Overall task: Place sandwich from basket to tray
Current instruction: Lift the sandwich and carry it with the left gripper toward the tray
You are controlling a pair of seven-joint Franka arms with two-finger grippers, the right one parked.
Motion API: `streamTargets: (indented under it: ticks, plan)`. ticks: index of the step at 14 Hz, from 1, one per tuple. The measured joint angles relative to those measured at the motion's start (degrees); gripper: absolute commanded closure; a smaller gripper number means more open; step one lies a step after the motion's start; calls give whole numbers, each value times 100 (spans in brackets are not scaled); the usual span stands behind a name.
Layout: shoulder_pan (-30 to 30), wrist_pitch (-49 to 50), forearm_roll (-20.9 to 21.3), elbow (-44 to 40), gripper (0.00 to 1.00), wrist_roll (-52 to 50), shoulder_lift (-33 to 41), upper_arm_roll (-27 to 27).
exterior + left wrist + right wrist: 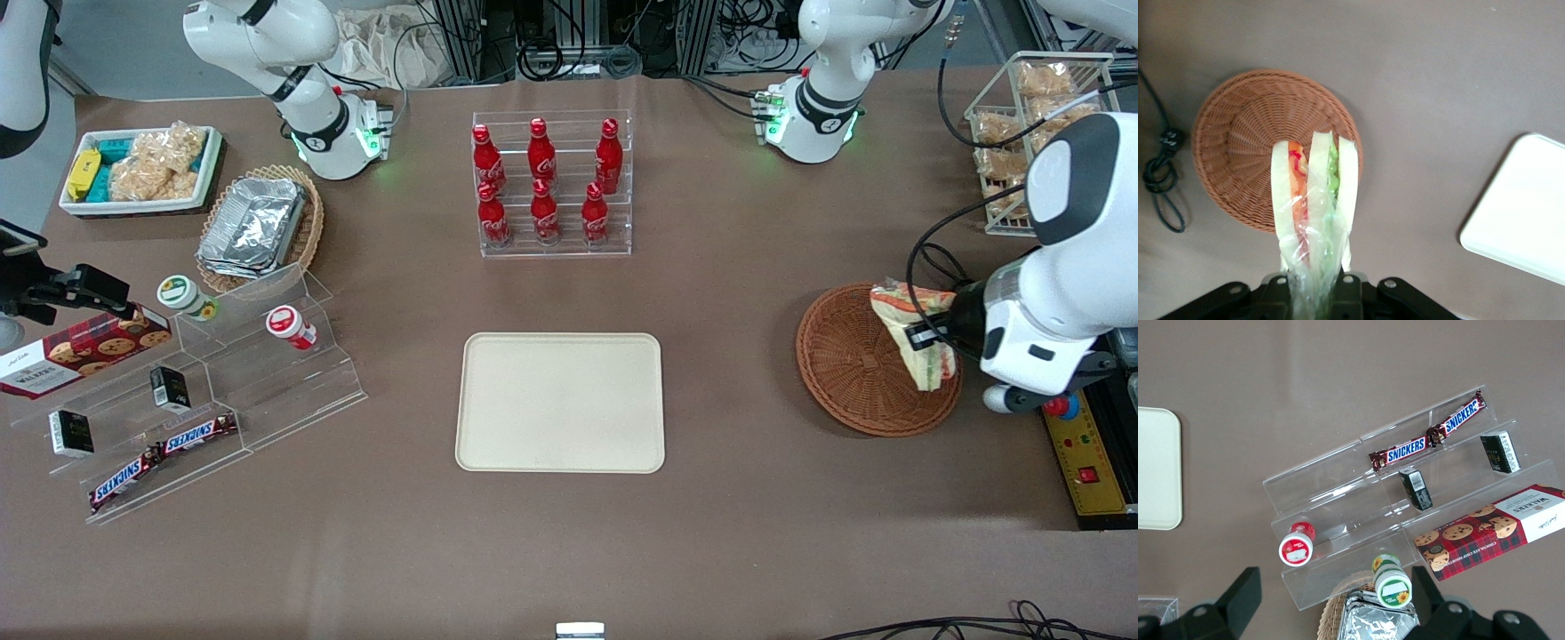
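Gripper (925, 336) of the working left arm hangs above the basket (849, 373), its fingers clamped on the wrapped sandwich (916, 333). In the wrist view the sandwich (1315, 200) is held by its narrow, wrapped end, with three white bread slices fanning away from the gripper (1313, 293), orange-red filling in one gap and green in the other. It is lifted clear of the basket (1238, 140), which is round, shallow, reddish-brown wicker and sits on the brown table (729, 533) toward the working arm's end.

Toward the table's middle lies the cream-beige tray (560, 402), flat with rounded corners, well apart from the basket; its corner (1521, 213) also shows in the wrist view. Farther from the front camera than the tray stands a clear rack of six red cola bottles (544, 182). Toward the parked arm's end are a stepped clear display stand (222, 373) with two Snickers bars (164, 458), and a tan basket of foil containers (258, 227).
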State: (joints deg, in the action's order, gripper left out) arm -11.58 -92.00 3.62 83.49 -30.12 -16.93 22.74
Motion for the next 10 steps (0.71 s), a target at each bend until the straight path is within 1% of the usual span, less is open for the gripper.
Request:
streamTargets:
  ticks: [2,3,4,7,9,10]
  plan:
    - [89,-177,5,1,91,11,-153,403]
    - [272,-374,54,5,90,13,-269,535]
    - [559,-597,193,11,90,9,-408,590]
    - [1551,-1343,777,25,90,-190,-971,609]
    - [1955,-1868,1081,29,90,-560,-1396,605]
    - [2075,-2151,1242,30,87,-756,-1612,603]
